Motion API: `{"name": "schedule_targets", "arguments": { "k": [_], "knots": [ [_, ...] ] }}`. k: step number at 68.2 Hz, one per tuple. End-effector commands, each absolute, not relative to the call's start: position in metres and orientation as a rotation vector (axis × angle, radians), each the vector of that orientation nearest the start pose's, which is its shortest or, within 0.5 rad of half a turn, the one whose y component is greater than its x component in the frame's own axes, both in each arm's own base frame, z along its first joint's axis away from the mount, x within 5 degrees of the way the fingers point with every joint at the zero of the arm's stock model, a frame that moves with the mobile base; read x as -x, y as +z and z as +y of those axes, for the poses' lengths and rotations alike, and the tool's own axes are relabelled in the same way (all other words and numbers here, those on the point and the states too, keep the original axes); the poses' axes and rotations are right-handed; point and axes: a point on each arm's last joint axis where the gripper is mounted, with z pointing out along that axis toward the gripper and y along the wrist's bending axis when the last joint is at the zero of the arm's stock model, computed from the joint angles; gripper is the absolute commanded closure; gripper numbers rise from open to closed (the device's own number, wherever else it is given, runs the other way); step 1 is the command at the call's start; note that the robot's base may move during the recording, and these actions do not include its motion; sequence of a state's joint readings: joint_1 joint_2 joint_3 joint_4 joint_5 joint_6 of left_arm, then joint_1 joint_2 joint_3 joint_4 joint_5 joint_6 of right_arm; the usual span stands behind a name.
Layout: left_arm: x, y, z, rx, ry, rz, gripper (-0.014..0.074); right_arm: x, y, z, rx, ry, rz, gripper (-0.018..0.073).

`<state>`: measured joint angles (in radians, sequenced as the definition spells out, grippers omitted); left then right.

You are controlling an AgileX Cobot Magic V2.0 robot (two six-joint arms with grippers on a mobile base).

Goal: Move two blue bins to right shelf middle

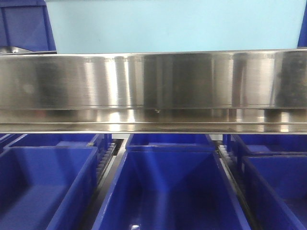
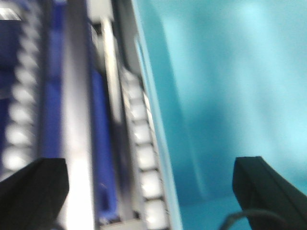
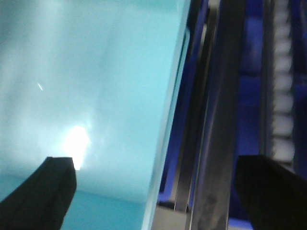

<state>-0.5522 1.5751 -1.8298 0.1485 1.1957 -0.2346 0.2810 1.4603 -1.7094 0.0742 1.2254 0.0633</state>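
— What does the front camera show?

— A wide brushed stainless-steel shelf beam (image 1: 153, 81) crosses the whole view, streaked with soft vertical reflections. Above it sits a pale turquoise-blue plastic bin (image 1: 177, 26), smooth and matte, with a flat front wall. Below the beam stand deep blue plastic bins (image 1: 168, 187), open-topped with glossy sloping walls, side by side in rows.

— What separates those rows?

— White roller tracks (image 1: 106, 155), ribbed like small teeth, run between neighbouring bins.

— And the robot's left hand (image 2: 148, 191)?

— Its two blunt black fingers (image 2: 33, 187) sit at the lower corners of the wrist view, spread wide apart. The pale bin's smooth wall fills the right side of that blurred view. Its thin edge runs between the fingers, beside a line of rounded white rollers. Whether a finger touches the wall cannot be told.

— The right hand (image 3: 158, 191)?

— Likewise spread, its black fingers (image 3: 48, 187) far apart. The pale bin's wall, marked by a bright glare spot, fills the left side. A dull grey steel rail (image 3: 220, 120) with a scuffed surface runs alongside its edge, with dark blue plastic and more rollers beyond.
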Motion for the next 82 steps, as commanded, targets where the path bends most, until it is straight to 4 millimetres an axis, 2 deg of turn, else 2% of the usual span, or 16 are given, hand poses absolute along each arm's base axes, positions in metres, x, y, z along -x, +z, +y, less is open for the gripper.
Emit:
{"name": "schedule_targets", "arguments": {
  "k": [1,18,35,41,45,46,51,55,61,67,82],
  "knots": [
    [-0.292,0.431,-0.162,-0.367,-0.248,2.38,0.0008,-0.285,0.423,0.088,0.251,0.235,2.47,0.001],
    [-0.299,0.389,-0.164,-0.378,-0.222,2.478,0.0008,-0.298,0.387,0.094,0.223,0.289,2.454,0.001],
    [-0.309,0.371,-0.171,-0.383,-0.223,2.518,0.0008,-0.309,0.367,0.097,0.222,0.281,2.508,0.0015],
    [-0.311,0.368,-0.172,-0.385,-0.22,2.526,0.0008,-0.311,0.364,0.098,0.222,0.28,2.519,0.0074],
    [-0.311,0.368,-0.172,-0.385,-0.22,2.526,0.0026,-0.312,0.363,0.098,0.223,0.281,2.528,0.0176],
    [-0.311,0.368,-0.172,-0.385,-0.22,2.524,0.0035,-0.312,0.363,0.098,0.223,0.281,2.53,0.019],
    [-0.311,0.368,-0.172,-0.384,-0.221,2.522,0.0123,-0.311,0.362,0.098,0.225,0.279,2.543,0.0375],
    [-0.312,0.368,-0.172,-0.384,-0.222,2.52,0.0242,-0.31,0.361,0.098,0.227,0.277,2.553,0.0522],
    [-0.312,0.368,-0.172,-0.384,-0.222,2.52,0.0464,-0.31,0.36,0.098,0.228,0.275,2.565,0.0719],
    [-0.311,0.368,-0.173,-0.383,-0.227,2.523,0.0707,-0.31,0.359,0.098,0.221,0.277,2.57,0.0711],
    [-0.31,0.367,-0.172,-0.386,-0.218,2.546,0.0707,-0.31,0.359,0.098,0.22,0.277,2.572,0.0711]
  ]
}}
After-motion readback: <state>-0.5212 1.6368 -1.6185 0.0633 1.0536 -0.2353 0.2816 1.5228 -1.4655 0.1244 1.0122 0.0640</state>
